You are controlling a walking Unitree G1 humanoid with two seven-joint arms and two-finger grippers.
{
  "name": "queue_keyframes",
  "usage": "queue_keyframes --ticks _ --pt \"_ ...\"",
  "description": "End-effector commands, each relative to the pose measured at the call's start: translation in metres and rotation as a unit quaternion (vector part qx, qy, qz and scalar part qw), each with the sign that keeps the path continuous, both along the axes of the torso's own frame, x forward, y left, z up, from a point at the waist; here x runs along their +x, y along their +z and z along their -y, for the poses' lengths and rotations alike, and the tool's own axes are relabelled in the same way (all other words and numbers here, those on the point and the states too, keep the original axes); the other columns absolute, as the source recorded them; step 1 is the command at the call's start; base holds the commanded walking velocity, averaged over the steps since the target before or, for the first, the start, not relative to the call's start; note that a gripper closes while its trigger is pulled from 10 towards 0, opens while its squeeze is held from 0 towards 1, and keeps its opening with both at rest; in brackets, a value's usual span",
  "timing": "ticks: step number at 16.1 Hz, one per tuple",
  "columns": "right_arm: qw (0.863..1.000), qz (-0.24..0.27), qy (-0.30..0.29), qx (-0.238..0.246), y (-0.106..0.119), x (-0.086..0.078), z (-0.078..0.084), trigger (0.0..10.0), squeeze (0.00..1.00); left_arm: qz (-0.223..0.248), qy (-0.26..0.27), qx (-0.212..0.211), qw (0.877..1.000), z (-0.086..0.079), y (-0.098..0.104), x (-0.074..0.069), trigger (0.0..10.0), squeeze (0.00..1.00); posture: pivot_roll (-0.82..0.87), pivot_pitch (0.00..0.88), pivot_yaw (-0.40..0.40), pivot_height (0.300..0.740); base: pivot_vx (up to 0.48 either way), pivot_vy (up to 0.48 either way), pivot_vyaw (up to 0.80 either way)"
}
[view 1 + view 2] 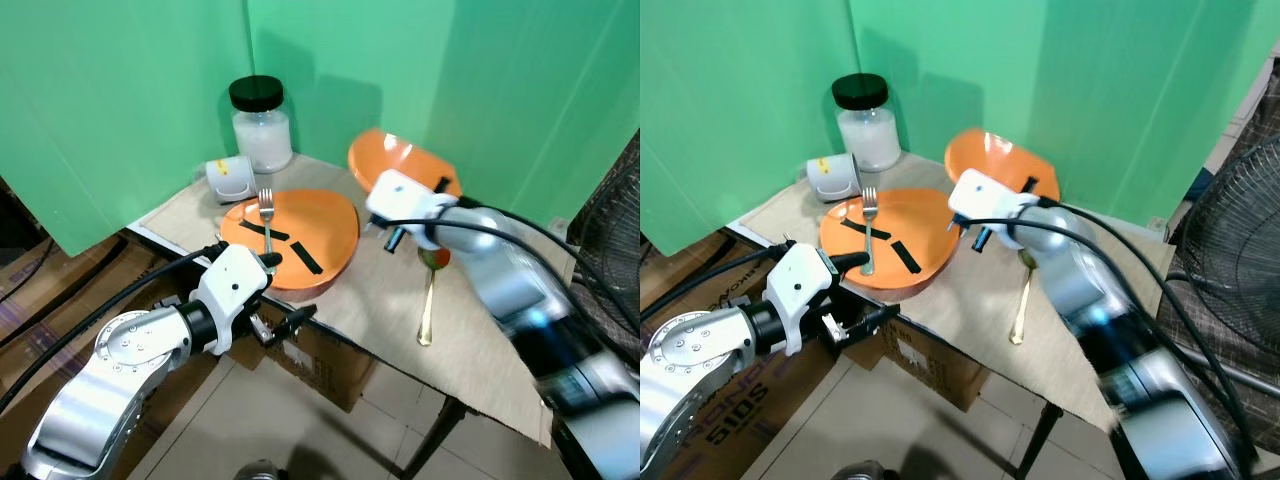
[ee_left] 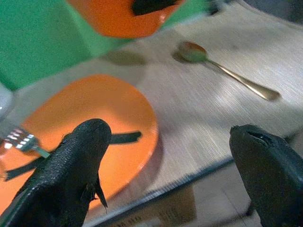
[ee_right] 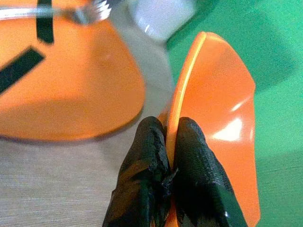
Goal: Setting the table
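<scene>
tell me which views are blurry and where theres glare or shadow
Left eye view: right arm's lower part smeared by motion blur; the jar casts a shadow on the green wall. Left wrist view: soft all over, the spoon streaked. Right wrist view: fork and far plate blurred; a bright glare patch on the bowl pinched by the right gripper.

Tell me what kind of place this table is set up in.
Probably a makeshift test corner rather than a real dining room: green sheets stand as a backdrop behind the small table, cardboard boxes sit on the tiled floor under it, and a fan stands at the side.
</scene>
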State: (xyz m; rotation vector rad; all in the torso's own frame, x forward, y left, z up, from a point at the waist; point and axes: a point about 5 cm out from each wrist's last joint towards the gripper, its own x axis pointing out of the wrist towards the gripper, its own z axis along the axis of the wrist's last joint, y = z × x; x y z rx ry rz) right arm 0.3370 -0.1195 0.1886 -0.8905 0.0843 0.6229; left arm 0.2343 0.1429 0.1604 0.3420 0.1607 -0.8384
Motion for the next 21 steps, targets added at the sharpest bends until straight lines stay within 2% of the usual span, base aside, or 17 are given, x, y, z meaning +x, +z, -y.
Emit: queue_keyframes --ticks 1,3,5,6,7,9,15,19,21 --pt "0.998 0.055 0.021 0.034 0.022 -0.008 -0.004 0.0 0.00 0.021 0.017 0.001 1.000 -0.002 0.004 0.006 10.0 0.00 0.11 0.000 0.064 0.740 0.000 0.000 0.00" --pt "0.990 0.093 0.032 0.097 0.026 -0.025 -0.007 0.0 0.00 0.054 0.048 -0.010 0.997 -0.001 0.011 0.011 10.0 0.00 0.12 0.000 0.062 0.740 0.000 0.000 0.00" --pt "0.984 0.107 0.014 0.143 0.022 -0.037 -0.004 0.0 0.00 0.070 0.080 -0.016 0.994 0.001 0.012 0.014 10.0 0.00 0.13 0.000 0.054 0.740 0.000 0.000 0.00" --pt "0.979 0.121 -0.008 0.166 0.017 -0.046 -0.003 4.8 0.00 0.076 0.104 -0.032 0.991 0.003 0.014 0.016 10.0 0.00 0.13 0.000 0.055 0.740 0.000 0.000 0.00" --pt "0.978 0.125 -0.020 0.168 0.015 -0.047 -0.002 10.0 0.00 0.076 0.108 -0.035 0.991 0.003 0.014 0.017 10.0 0.00 0.13 0.000 0.056 0.740 0.000 0.000 0.00" --pt "0.972 0.116 -0.060 0.198 0.002 -0.053 0.001 10.0 0.00 0.072 0.118 -0.036 0.990 0.001 0.012 0.014 10.0 0.00 0.13 0.000 0.061 0.740 0.000 0.000 0.00" --pt "0.951 0.090 -0.077 0.285 -0.001 -0.060 -0.001 10.0 0.00 0.078 0.148 -0.032 0.985 -0.005 0.011 0.016 10.0 0.00 0.13 0.000 0.038 0.740 0.000 0.000 0.00" --pt "0.952 0.083 -0.069 0.286 -0.002 -0.061 -0.002 10.0 0.00 0.080 0.156 -0.033 0.984 -0.007 0.010 0.017 10.0 0.00 0.13 0.000 0.029 0.740 0.000 0.000 0.00" --pt "0.953 0.082 -0.063 0.284 -0.001 -0.062 -0.004 10.0 0.00 0.081 0.160 -0.034 0.983 -0.007 0.010 0.017 10.0 0.00 0.13 0.000 0.025 0.740 -0.343 0.000 0.00"
